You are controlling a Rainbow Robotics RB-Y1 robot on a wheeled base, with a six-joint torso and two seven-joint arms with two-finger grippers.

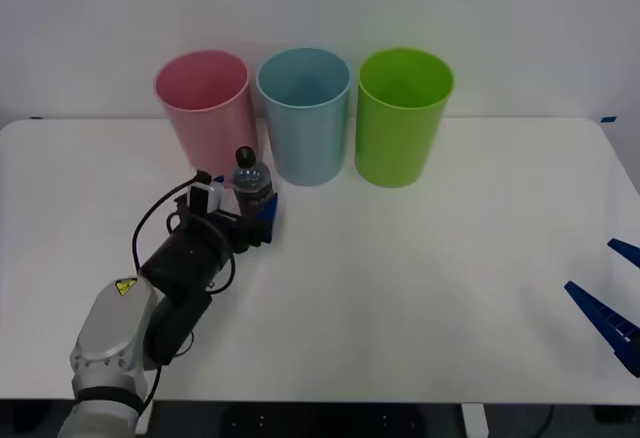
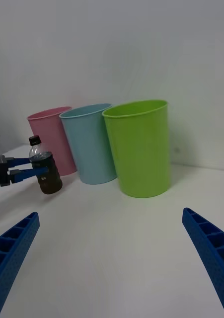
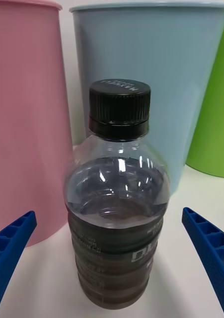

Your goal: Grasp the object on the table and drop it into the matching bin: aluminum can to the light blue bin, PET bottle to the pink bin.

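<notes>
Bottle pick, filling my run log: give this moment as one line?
left pincer: open, straddling PET bottle | bottle: upright on table, before pink bin | right pincer: open, idle at table edge

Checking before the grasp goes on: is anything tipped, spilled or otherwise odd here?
Nothing stands out. The PET bottle stands upright and capped between the open left gripper jaws; the pink bin, light blue bin and green bin stand upright. The right gripper waits aside.

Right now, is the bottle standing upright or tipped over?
Upright. The PET bottle stands on its base on the table, black cap on top, liquid level flat, between the left gripper's open jaws.
</notes>
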